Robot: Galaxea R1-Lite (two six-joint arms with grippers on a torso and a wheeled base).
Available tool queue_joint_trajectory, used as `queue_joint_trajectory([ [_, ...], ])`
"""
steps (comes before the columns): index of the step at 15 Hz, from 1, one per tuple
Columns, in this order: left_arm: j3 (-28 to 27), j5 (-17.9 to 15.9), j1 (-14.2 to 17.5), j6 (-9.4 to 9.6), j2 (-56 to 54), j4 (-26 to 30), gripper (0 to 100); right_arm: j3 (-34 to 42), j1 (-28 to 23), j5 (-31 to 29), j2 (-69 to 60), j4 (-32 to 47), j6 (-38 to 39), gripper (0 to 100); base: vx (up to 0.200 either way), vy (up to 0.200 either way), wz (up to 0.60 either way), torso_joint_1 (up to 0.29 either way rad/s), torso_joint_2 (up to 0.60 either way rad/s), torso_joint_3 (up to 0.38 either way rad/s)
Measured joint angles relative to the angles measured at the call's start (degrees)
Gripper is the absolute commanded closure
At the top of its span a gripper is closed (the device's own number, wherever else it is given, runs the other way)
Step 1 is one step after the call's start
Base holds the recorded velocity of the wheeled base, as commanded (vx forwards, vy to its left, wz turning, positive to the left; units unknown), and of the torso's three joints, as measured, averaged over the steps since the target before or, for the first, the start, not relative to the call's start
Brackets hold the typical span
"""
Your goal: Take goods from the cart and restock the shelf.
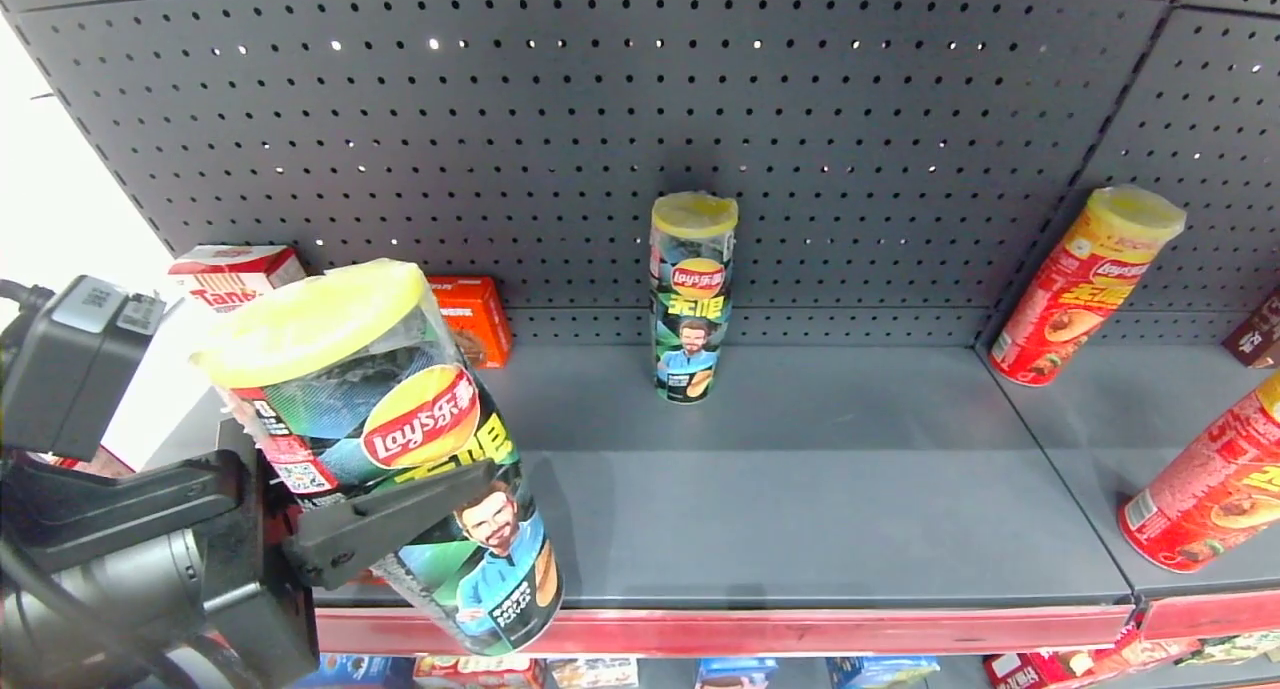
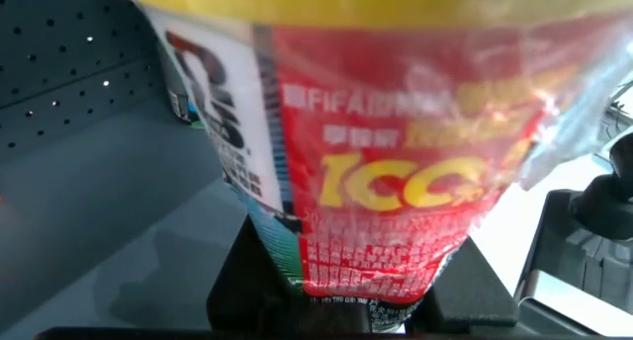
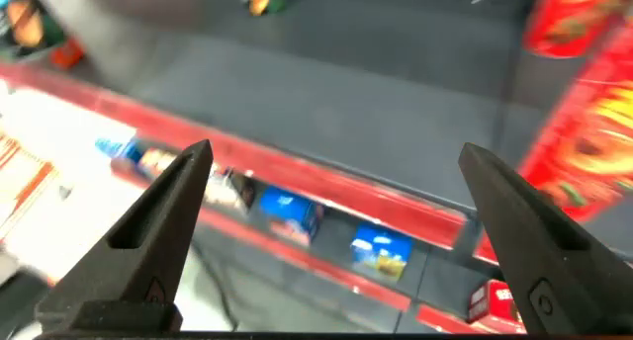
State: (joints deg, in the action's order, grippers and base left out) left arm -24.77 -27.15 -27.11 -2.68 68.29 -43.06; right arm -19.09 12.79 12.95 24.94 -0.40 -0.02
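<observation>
One can (image 1: 693, 299) stands mid-frame on shelf (image 1: 800, 489); left claw (image 1: 400, 499) holds second can (image 1: 345, 369) lower left, unplaced; right claw (image 3: 334, 152) wide, empty.

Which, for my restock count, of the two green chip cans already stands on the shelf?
The far can, upright at the shelf back; the near can is clamped in the left gripper.

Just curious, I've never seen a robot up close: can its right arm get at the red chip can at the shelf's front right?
Probably yes. The right gripper is open and empty, out in front of the shelf, and the red can is close by with nothing between them.
</observation>
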Motion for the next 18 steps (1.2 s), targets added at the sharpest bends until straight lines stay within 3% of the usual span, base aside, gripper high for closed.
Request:
queue_joint_trajectory([
  [8, -0.85, -0.09, 1.07, 0.0, 1.13, -0.05, 100, -10.84, 8.66, 0.76, 22.32, -4.17, -1.06, 0, 0.0, 0.0, 0.0, 0.0, 0.0, 0.0],
  [15, -0.94, -0.11, 1.16, 0.0, 2.46, -0.11, 100, -15.77, 10.67, 1.58, 45.45, -26.48, -1.23, 0, 0.0, 0.0, 0.0, 0.0, 0.0, 0.0],
  [18, -0.55, -0.02, 1.23, -0.05, 2.57, -0.1, 100, -22.91, 10.85, 2.46, 54.91, -28.66, -2.32, 0, 0.0, 0.0, 0.0, 0.0, 0.0, 0.0],
])
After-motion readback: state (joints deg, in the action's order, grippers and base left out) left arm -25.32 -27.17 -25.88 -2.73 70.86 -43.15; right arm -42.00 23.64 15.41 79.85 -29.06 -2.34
